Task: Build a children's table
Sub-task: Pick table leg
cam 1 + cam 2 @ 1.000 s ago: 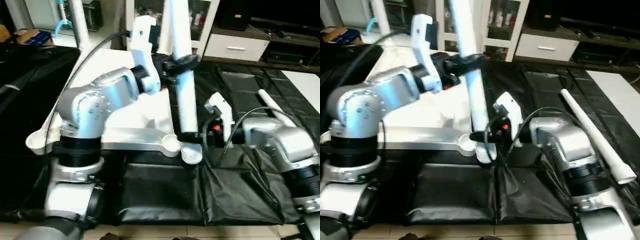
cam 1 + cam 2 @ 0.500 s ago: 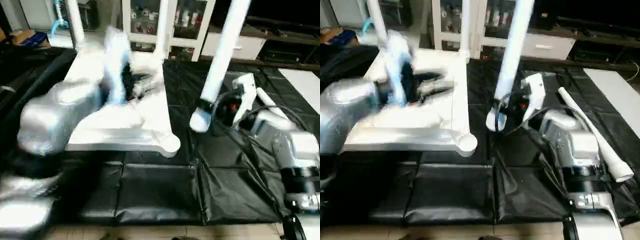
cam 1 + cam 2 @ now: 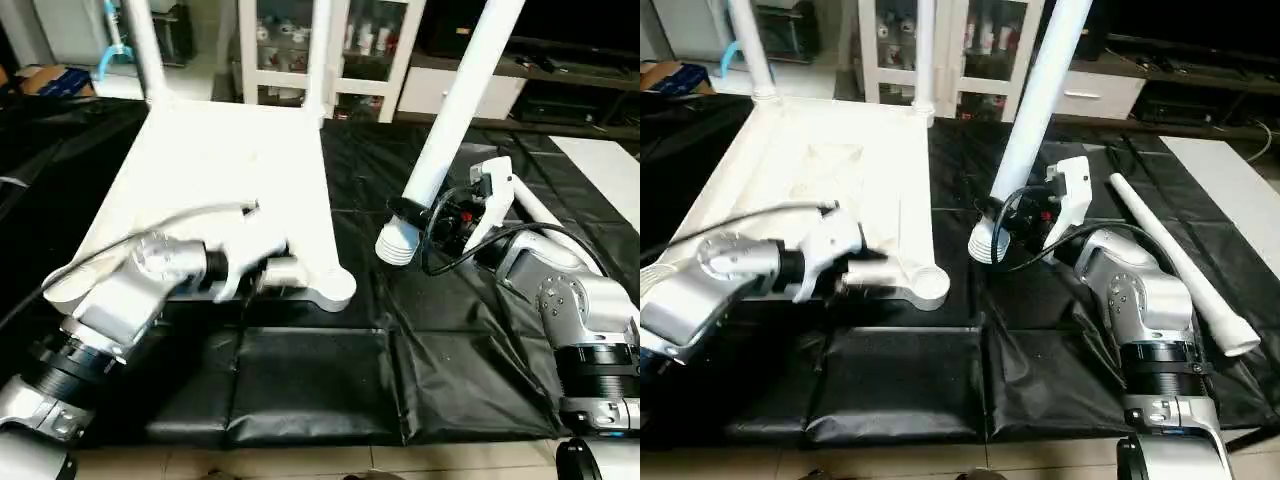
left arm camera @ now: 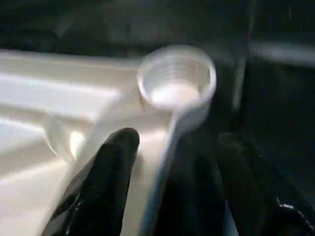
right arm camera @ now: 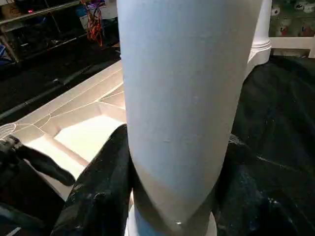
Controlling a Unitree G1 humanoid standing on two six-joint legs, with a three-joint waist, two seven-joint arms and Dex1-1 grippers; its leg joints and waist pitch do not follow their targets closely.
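The white table top point(image 3: 220, 170) lies underside up on the black mat. Two legs point(image 3: 142, 45) point(image 3: 320, 50) stand in its far corner sockets. My right gripper point(image 3: 410, 212) is shut on a third leg point(image 3: 455, 100), which leans back to the right. Its threaded end point(image 3: 398, 243) hangs just above the mat, to the right of the bare near-right socket point(image 3: 335, 288). The right wrist view shows a finger point(image 5: 96, 191) on each side of that leg. My left gripper point(image 3: 272, 272) is open and straddles the top's near rim beside that socket point(image 4: 177, 78). A fourth leg point(image 3: 1180, 265) lies on the mat at the right.
The black mat point(image 3: 300, 390) covers a raised work table under the table top. A white glass-door cabinet point(image 3: 350, 30) and a white drawer unit point(image 3: 470, 95) stand behind it. A pale panel point(image 3: 610, 160) lies at the far right, and a cardboard box point(image 3: 40, 75) sits at the far left.
My left gripper let go of the upright leg and dropped to the top's near rim. The right gripper carried the leg right, off the near-right socket, and tilted it.
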